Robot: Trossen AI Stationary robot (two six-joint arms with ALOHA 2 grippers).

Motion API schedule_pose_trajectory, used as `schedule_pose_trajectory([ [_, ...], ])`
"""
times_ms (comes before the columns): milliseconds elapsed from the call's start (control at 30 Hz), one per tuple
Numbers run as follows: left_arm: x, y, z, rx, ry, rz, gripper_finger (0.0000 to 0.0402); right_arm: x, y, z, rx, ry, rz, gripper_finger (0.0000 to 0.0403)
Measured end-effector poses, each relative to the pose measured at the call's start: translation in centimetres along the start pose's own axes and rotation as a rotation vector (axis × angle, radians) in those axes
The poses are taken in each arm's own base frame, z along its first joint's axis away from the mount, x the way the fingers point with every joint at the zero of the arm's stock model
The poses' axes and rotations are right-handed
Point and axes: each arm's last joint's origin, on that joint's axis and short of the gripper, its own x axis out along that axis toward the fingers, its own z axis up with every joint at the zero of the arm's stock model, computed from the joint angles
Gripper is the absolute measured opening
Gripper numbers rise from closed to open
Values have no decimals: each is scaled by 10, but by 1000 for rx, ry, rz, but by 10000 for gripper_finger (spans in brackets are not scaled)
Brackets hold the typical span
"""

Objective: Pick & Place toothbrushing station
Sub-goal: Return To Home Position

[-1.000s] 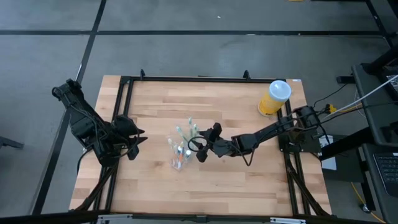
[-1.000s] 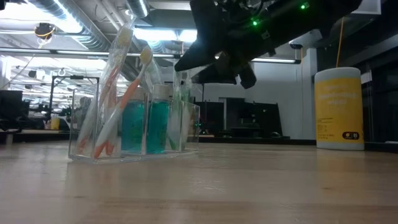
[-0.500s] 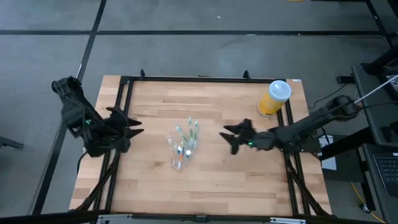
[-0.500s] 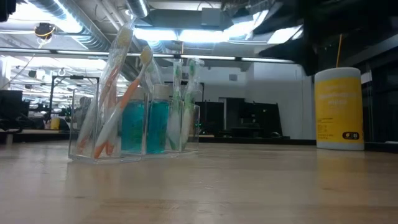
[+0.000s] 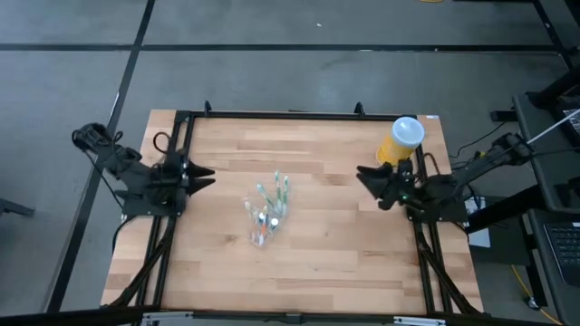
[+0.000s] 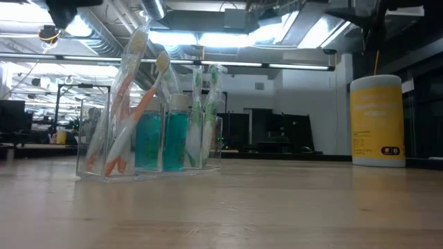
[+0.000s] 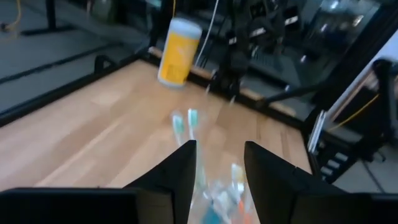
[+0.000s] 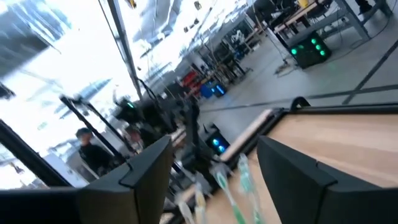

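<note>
From where I stand, the transparent organizer sits near the middle of the table in the overhead view. Its long side runs from lower left toward upper right. In the level view the green toothbrushes stand in its right-hand end, handles down and heads up, near vertical with a slight lean. The orange toothbrushes lean at the left end, and the teal things between look like bottles, though I can't be sure. The left gripper hangs at the table's left edge, fingers spread and empty, pointing right toward the organizer. The right gripper is at the right edge beside the yellow canister, likewise spread and holding nothing. The left one is nearer, but both are well apart from the organizer, and I'd judge nothing remains to pick.
</note>
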Motion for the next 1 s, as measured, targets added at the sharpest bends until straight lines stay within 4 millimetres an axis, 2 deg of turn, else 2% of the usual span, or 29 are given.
schedule_pose_trajectory([
  [333, 6, 41, -32, 80, -74, -14, 109, -7, 5, 24, 77, -126, 30, 238],
  [600, 17, 58, -59, 130, -106, -34, 107, -4, 17, 40, -35, -177, 13, 238],
  [800, 35, 74, -95, 136, -56, -29, 106, -4, 23, 48, -116, -194, 11, 238],
  [1000, 38, 80, -95, 182, -59, 3, 106, -4, 24, 49, -131, -194, 6, 238],
])
